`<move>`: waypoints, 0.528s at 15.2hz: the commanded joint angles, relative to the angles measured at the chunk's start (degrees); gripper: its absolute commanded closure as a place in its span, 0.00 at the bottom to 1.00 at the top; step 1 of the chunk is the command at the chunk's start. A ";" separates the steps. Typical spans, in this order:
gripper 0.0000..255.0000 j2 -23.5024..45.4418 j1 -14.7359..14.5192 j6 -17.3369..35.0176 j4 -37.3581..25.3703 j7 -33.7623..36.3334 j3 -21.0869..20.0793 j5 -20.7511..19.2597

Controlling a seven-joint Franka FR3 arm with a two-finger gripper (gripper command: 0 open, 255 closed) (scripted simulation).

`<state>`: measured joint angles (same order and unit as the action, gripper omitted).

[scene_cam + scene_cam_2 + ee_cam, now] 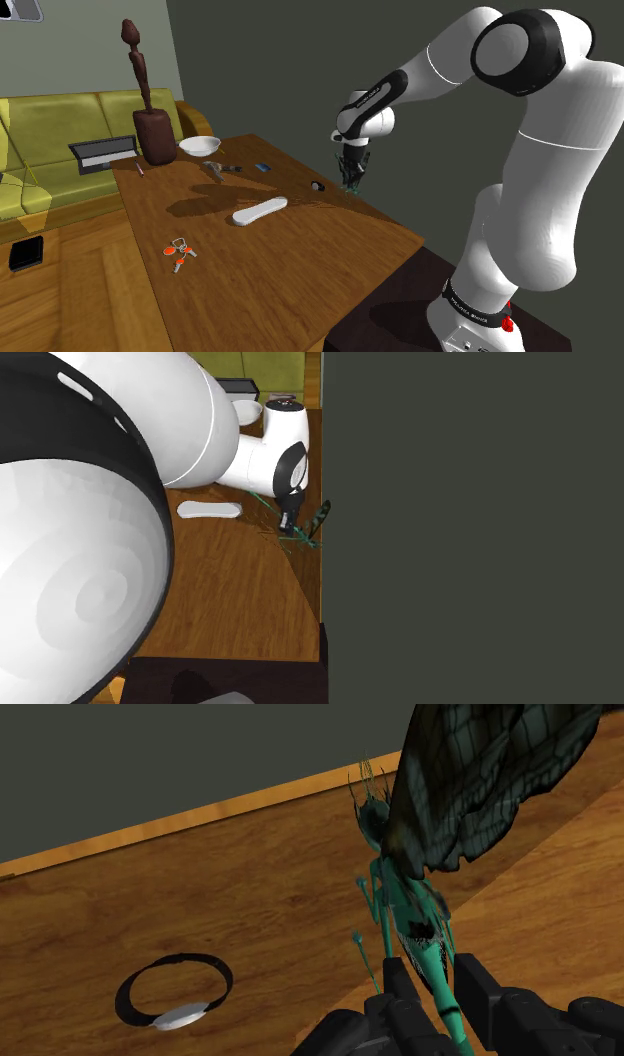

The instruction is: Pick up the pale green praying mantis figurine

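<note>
Table (300,240) under me, and at its edge by the dark wall, the mantis (450,824). Big dark wings fan out overhead, thin and brittle I'd guess, not for squeezing. My fingers (478,989) are closed around the slim teal body just below them, the stiffest part on offer. It looks featherlight, and those hair-thin legs would likely snap on any knock.

A wooden table (300,235) stands along a dark grey wall (270,60); past its far end sits an olive sofa (60,125).
</note>
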<state>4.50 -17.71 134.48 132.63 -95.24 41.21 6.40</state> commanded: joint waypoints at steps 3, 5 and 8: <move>1.00 -2.76 -0.31 -2.95 -0.98 2.02 0.34 -2.75; 1.00 -4.04 -0.38 -4.44 -1.54 2.91 0.36 -3.95; 1.00 -5.85 -0.44 -6.71 -2.49 4.12 0.29 -5.53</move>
<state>-0.86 -18.09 128.65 130.66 -91.56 41.56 1.32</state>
